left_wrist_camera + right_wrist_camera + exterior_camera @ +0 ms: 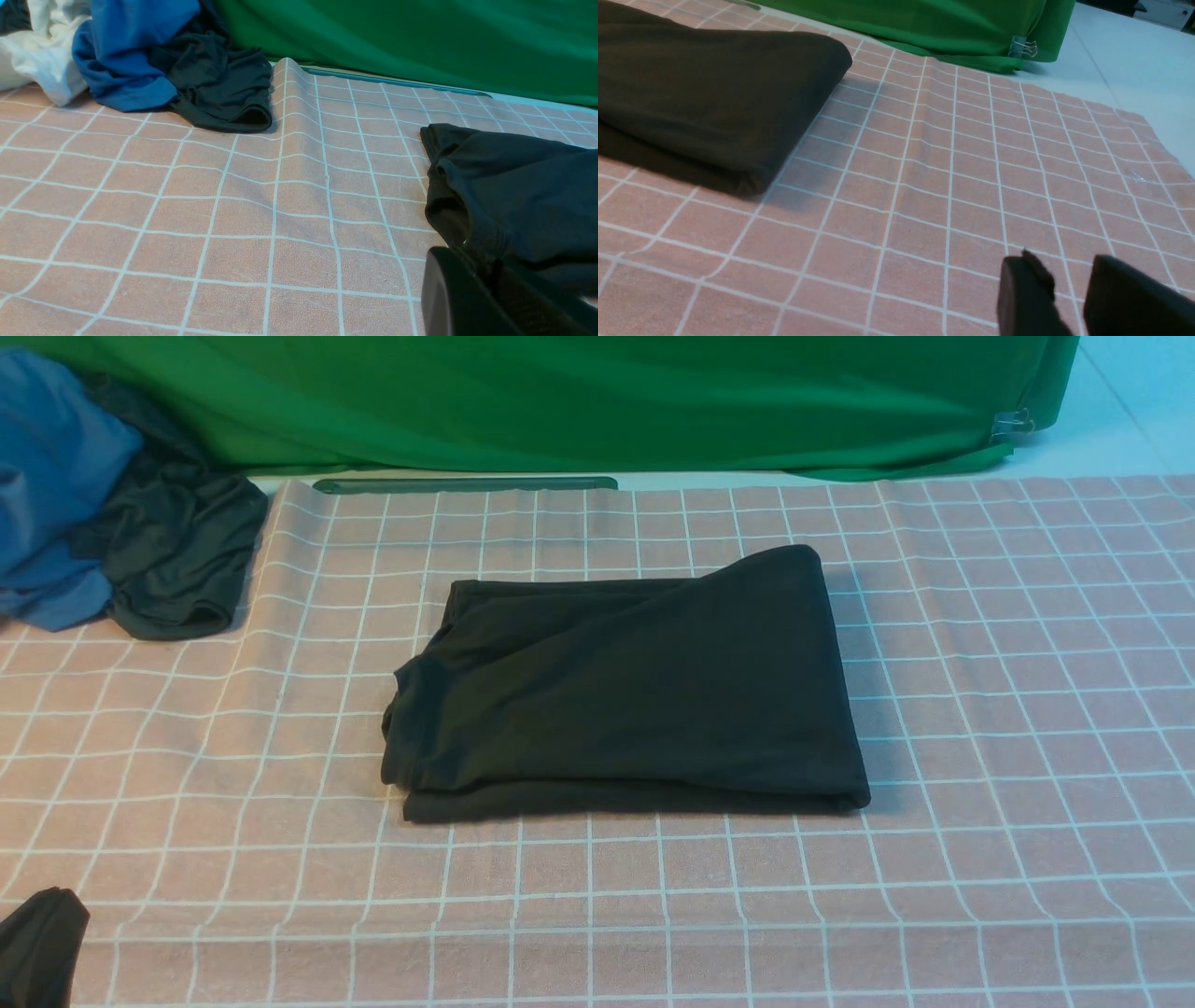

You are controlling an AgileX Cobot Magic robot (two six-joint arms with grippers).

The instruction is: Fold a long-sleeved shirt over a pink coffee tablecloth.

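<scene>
The long-sleeved shirt [625, 681] lies folded into a thick black rectangle in the middle of the pink coffee tablecloth [980, 709], no print showing. My left gripper [37, 947] hovers at the near left corner, well apart from the shirt. In the left wrist view it [495, 270] is shut with nothing between its fingers, the shirt's collar end [518, 186] lying beyond it. In the right wrist view my right gripper [1069, 275] hovers open over bare pink cloth [971, 186], with the shirt's folded edge [705, 88] some way off.
A blue garment [47, 476] and a smaller dark grey one [177, 560] are heaped at the far left, with white cloth [37, 51] beside them. The green backdrop [597, 401] hangs along the back, held by a clip [1013, 425]. White tabletop [1134, 60] shows past the cloth's right edge.
</scene>
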